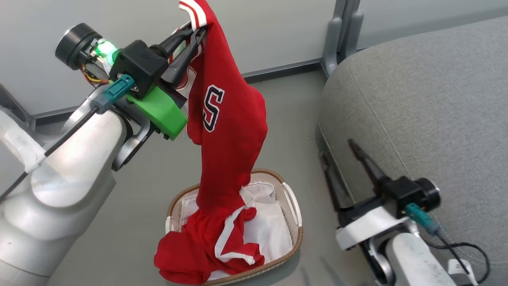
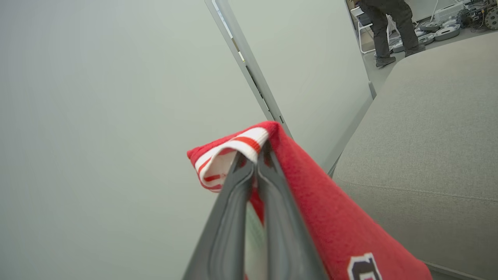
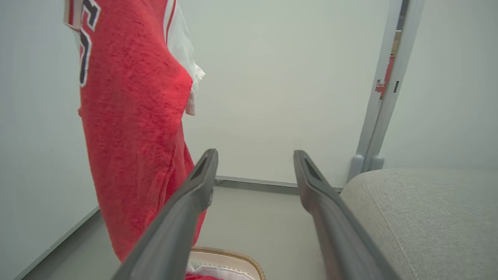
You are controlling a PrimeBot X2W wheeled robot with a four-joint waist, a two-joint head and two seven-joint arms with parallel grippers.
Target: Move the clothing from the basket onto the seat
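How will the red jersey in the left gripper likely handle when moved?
Probably floppy: the jersey hangs in folds from the left gripper. Likely light, since one small pinch holds it. Its hem reaches the shorts in the basket and may drag them.

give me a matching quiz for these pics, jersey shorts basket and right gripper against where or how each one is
1 jersey
2 shorts
3 basket
4 right gripper

a open, holding nothing
b on the floor beside the seat
c hanging from the shut left gripper
d lying in the basket, spilling over its rim

Pairs: 1-c, 2-d, 3-b, 4-a
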